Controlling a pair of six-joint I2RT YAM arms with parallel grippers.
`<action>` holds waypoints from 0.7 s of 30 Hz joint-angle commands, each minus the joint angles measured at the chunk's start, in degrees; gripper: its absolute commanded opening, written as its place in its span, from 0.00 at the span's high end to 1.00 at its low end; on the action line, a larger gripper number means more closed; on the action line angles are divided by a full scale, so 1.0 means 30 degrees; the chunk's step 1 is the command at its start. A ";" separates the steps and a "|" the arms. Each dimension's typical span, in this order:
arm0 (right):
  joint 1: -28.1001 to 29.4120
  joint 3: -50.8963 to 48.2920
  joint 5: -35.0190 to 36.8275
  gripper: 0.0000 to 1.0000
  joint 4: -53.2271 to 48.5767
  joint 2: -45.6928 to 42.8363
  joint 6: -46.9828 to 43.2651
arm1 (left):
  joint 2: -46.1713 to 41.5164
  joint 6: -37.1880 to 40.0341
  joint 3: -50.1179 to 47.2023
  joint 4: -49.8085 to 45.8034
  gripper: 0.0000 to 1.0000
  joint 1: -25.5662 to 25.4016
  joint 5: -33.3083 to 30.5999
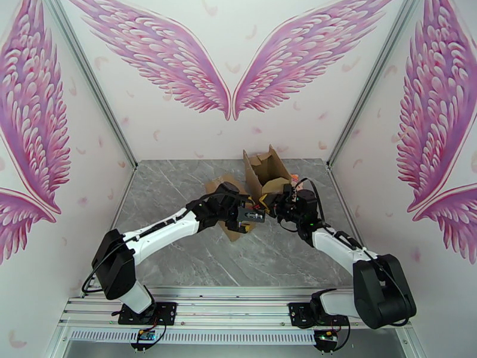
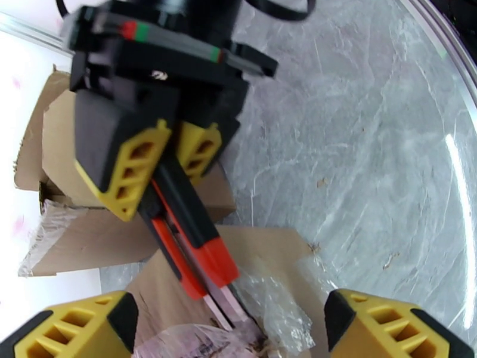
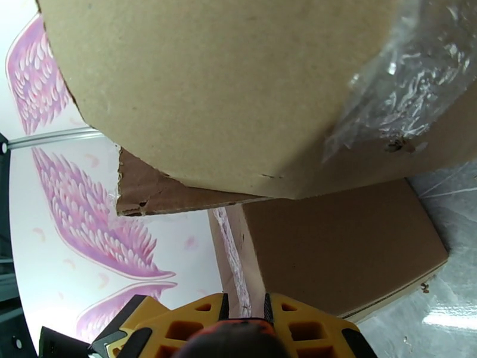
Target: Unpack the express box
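Behind everything, white walls w/ pink wing murals (image 1: 161,61) close off three sides, and a grey marble-look tabletop (image 1: 179,192) runs underneath. Mid-table sits the brown cardboard express box (image 1: 265,168), flaps still closed, a second, open box standing to its right. You've got both arms converging on the box's near side.

Your left gripper (image 2: 231,305) hovers just over the closed top of the box, jaws spread wide w/ nothing in them. Beside it, at the box's near-right, the right gripper (image 2: 170,159) is pinched tight on a red-and-black utility knife (image 2: 197,246). The blade tip is down at the seam, where crumpled clear packing tape (image 2: 268,299) clings to the cardboard. Can't tell if the blade is cutting or just touching.

Reads as the opening stage: seal mostly slit, contents not out yet, box interior hidden. Next, prob: finish the cut, lift the knife clear of the box, then use the free left jaws to fold the flap back. Keep the blade off the left fingers (image 2: 77,329).
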 commanded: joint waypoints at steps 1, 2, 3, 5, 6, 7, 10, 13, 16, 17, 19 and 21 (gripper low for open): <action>-0.0009 0.1279 0.0308 1.00 -0.2044 -0.1011 -0.1935 | -0.0835 -0.0619 0.0959 -0.1496 0.13 0.0912 -0.0307; -0.0007 0.1436 0.0670 1.00 -0.2781 -0.1244 -0.2385 | -0.0891 -0.1024 0.1263 -0.1890 0.13 0.1296 -0.0119; -0.0023 0.1496 0.0953 1.00 -0.3274 -0.1463 -0.2693 | -0.0952 -0.1581 0.1499 -0.2035 0.13 0.1694 0.0055; -0.0006 0.1479 0.1401 1.00 -0.3665 -0.1744 -0.3038 | -0.0858 -0.2721 0.2017 -0.2117 0.13 0.2458 0.0491; -0.0006 0.1463 0.1693 1.00 -0.3937 -0.1889 -0.3226 | -0.0714 -0.3558 0.2274 -0.1991 0.12 0.2891 0.0687; -0.0002 0.1489 0.1889 1.00 -0.4194 -0.1969 -0.3461 | -0.0548 -0.4449 0.2623 -0.1942 0.12 0.3213 0.0890; 0.0081 0.1891 0.2384 1.00 -0.5322 -0.2115 -0.4496 | 0.0335 -0.8169 0.3674 -0.1258 0.12 0.4649 0.1206; 0.0094 0.2381 0.2643 1.00 -0.5955 -0.2066 -0.5109 | 0.1147 -0.9991 0.4939 -0.2047 0.12 0.5518 0.2261; 0.0181 0.2629 0.2618 1.00 -0.5667 -0.1862 -0.5033 | 0.1230 -0.9996 0.5154 -0.2069 0.11 0.5467 0.1883; 0.0248 0.2735 0.2661 1.00 -0.5639 -0.1818 -0.5057 | 0.1358 -1.0082 0.5243 -0.1968 0.11 0.5497 0.1331; 0.0596 0.3118 0.2969 1.00 -0.6039 -0.1736 -0.5386 | 0.2040 -1.0428 0.5993 -0.2258 0.11 0.5740 0.0194; 0.1250 0.3661 0.3925 1.00 -0.7121 -0.1703 -0.6171 | 0.3357 -1.1424 0.7555 -0.3014 0.11 0.6355 -0.0301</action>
